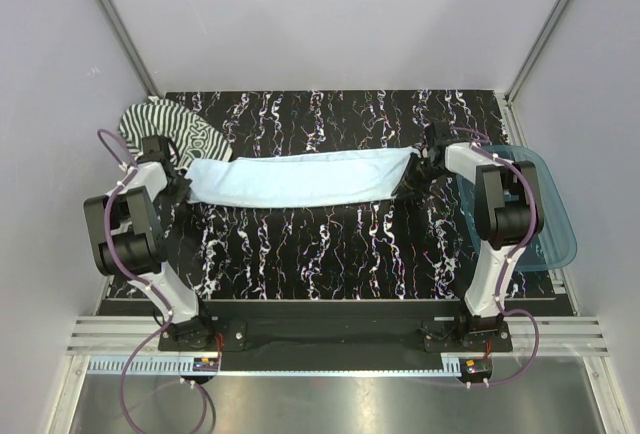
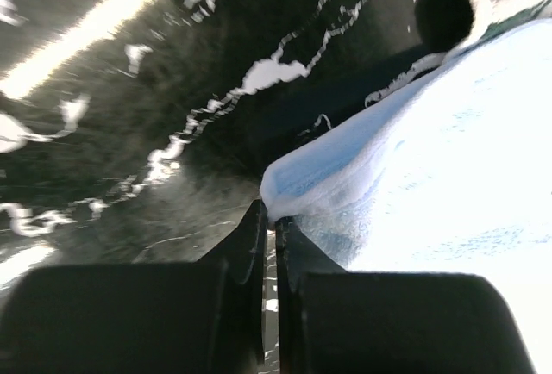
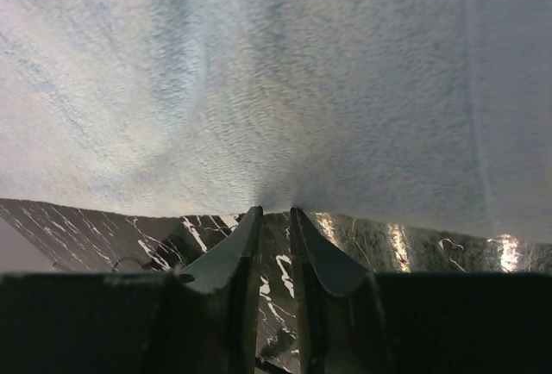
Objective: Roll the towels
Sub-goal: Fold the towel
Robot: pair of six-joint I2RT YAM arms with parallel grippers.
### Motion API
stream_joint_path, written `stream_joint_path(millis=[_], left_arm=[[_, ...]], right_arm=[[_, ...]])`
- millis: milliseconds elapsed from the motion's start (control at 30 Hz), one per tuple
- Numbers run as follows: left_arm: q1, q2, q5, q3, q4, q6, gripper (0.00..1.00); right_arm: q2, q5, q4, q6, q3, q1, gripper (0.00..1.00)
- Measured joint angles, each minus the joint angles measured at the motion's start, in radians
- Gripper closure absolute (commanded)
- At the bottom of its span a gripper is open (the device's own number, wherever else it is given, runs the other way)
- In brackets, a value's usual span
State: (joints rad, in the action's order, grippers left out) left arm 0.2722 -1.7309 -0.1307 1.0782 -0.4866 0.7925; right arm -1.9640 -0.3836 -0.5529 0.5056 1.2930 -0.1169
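Left gripper (image 2: 269, 219) clenched on one short end of the blue towel (image 1: 300, 179); cloth edge sits pinched right at its tips. Right gripper (image 3: 274, 217) nipped on the opposite end, cloth puckering into its tips. The towel spans from one gripper to the other as a long strip, low over the table (image 1: 330, 244). I read this as pulling it straight and flat so a roll can start clean. Striped towel (image 1: 165, 124) lies bunched just behind the left gripper, untouched. Tray (image 1: 555, 234) sits outboard of the right gripper.

Count: two towels, one tray, two grippers.
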Motion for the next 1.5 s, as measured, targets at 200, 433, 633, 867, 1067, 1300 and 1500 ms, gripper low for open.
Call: stream_joint_path(millis=[200,433,633,867,1067,1300,1500], left_arm=[[0.0,0.045,-0.059,0.026,-0.052,-0.064,0.5],[0.002,0.208,-0.063,0.026,-0.11,-0.1,0.23],[0.0,0.397,0.016,0.03,-0.153,-0.164,0.23],[-0.024,0.587,0.138,-0.08,-0.159,-0.283,0.23],[-0.086,0.638,0.164,-0.177,-0.179,-0.337,0.23],[-0.121,0.636,0.186,-0.177,-0.172,-0.352,0.23],[-0.123,0.636,0.199,-0.177,-0.17,-0.352,0.23]], right_arm=[[-0.015,0.0,0.003,0.0,-0.016,0.0,0.76],[0.051,-0.002,0.011,0.022,-0.07,0.0,0.39],[0.264,0.036,0.043,0.091,-0.155,0.0,0.27],[0.351,0.224,0.057,0.208,-0.255,0.0,0.38],[0.288,0.324,0.064,0.264,-0.267,0.014,0.44],[0.212,0.394,0.074,0.284,-0.219,0.05,0.48],[0.168,0.399,0.121,0.285,-0.189,0.064,0.5]])
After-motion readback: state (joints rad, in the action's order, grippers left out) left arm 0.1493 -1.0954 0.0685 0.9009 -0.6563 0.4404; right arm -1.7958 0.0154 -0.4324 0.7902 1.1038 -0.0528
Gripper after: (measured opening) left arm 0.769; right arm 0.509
